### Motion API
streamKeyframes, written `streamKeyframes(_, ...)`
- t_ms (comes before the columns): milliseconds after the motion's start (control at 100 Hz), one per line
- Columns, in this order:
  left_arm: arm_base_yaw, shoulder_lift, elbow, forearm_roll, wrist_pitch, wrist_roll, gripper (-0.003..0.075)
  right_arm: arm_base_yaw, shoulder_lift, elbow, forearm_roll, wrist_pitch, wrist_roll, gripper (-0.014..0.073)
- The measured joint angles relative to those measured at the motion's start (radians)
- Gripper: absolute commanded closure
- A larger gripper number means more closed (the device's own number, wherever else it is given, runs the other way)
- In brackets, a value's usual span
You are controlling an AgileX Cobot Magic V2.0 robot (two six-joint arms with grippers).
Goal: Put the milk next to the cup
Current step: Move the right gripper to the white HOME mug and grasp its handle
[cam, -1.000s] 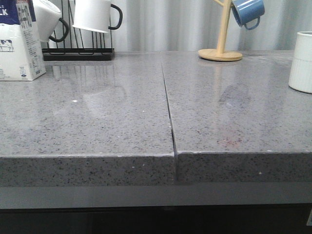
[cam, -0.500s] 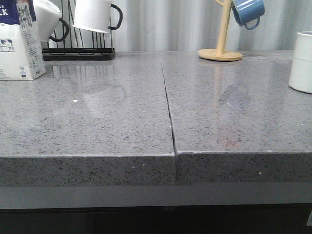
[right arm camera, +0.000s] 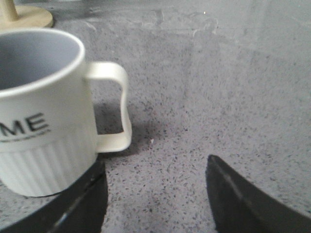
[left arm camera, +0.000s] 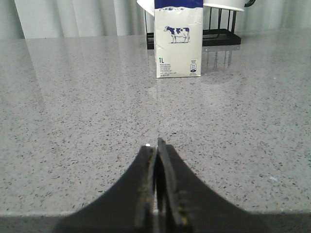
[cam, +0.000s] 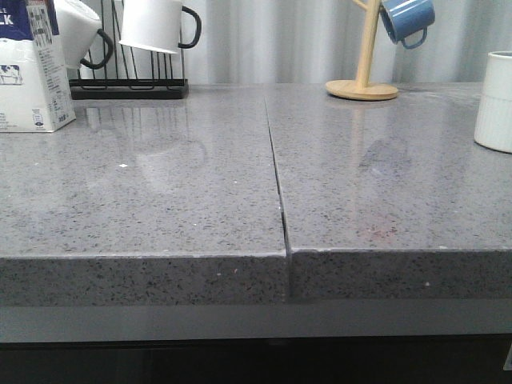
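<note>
The milk (cam: 30,72), a white carton with a dark blue top and a small cow picture, stands upright at the far left of the counter. In the left wrist view the milk (left arm camera: 178,41) is well ahead of my left gripper (left arm camera: 156,148), which is shut with nothing in it. The cup (cam: 496,100), a white ribbed mug, stands at the right edge of the front view. In the right wrist view the cup (right arm camera: 41,116) shows black lettering and a white handle. My right gripper (right arm camera: 155,167) is open, one finger just beside the cup's base. Neither gripper shows in the front view.
A black wire rack (cam: 128,84) with two white black-handled mugs (cam: 160,24) stands behind the milk. A wooden mug tree (cam: 364,80) holding a blue mug (cam: 406,20) stands at the back right. A seam (cam: 276,172) splits the grey speckled counter.
</note>
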Motion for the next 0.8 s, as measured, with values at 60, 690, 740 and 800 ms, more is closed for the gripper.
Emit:
streamKeyframes(60, 0.000, 0.000, 0.000, 0.000, 0.000, 0.000, 0.0741, -0.002, 0.048, -0.013, -0.002, -0.027, 0.000, 0.0137)
streamKeyframes(690, 0.000, 0.000, 0.000, 0.000, 0.000, 0.000, 0.0741, -0.002, 0.308, -0.183, -0.015, -0.158, 0.000, 0.0137)
streamKeyframes(740, 0.000, 0.000, 0.000, 0.000, 0.000, 0.000, 0.0741, -0.002, 0.321, -0.196, -0.015, -0.168, 0.000, 0.0137)
streamKeyframes(800, 0.000, 0.000, 0.000, 0.000, 0.000, 0.000, 0.0741, -0.002, 0.333, -0.207, -0.015, -0.187, 0.000, 0.0144)
